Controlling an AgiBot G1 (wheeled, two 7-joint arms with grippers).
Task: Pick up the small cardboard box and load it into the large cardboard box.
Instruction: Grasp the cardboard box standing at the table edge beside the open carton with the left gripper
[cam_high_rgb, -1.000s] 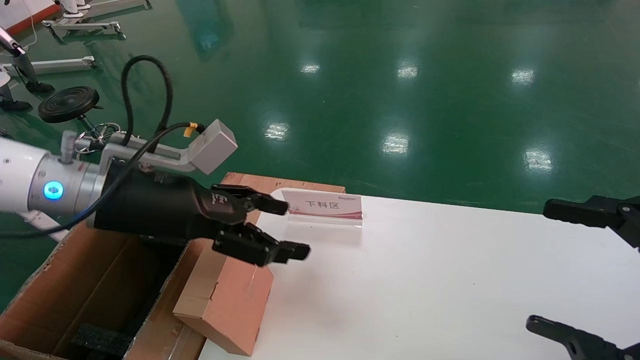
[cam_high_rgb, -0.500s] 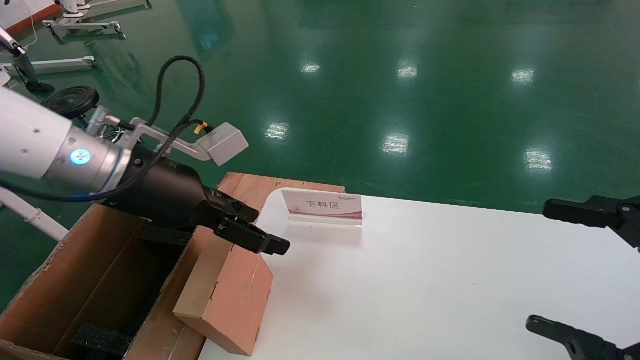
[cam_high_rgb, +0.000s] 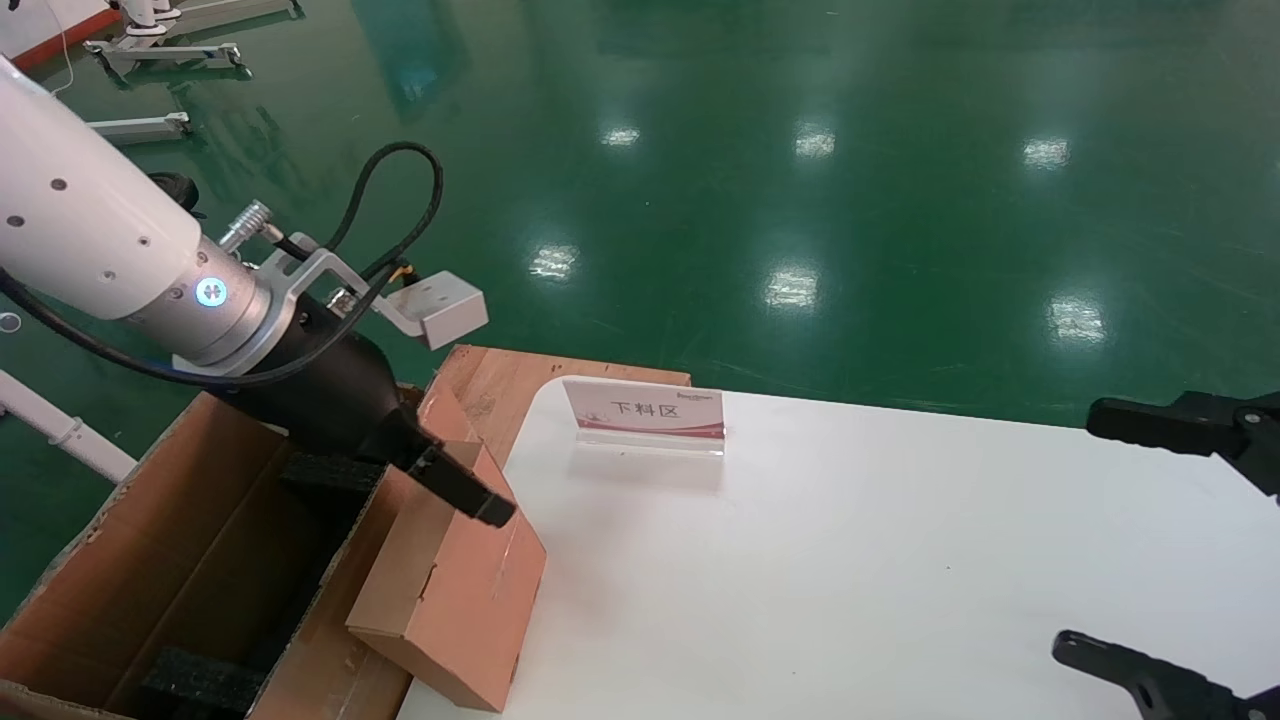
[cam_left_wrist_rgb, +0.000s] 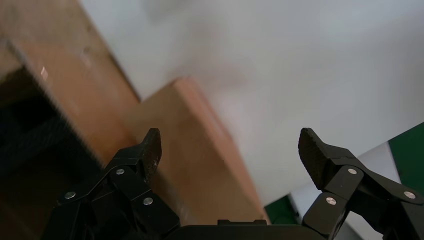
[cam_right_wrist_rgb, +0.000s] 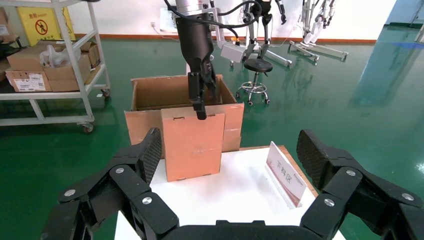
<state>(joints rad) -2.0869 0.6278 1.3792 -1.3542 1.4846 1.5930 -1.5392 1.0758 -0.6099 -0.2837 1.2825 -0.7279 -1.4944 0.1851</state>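
Left gripper (cam_high_rgb: 470, 495) astride small cardboard box (cam_high_rgb: 455, 590); far finger hidden

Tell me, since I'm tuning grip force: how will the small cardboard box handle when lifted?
The small cardboard box looks stiff but crushable, probably light. It leans tilted against the large cardboard box, so it may slide or topple. The left hand stands open over its top edge.

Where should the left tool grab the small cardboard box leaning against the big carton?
Likely the raised upper edge of the small cardboard box, approached from above. It leans tilted on the large cardboard box, so that thin edge is free. The left tool is open there.
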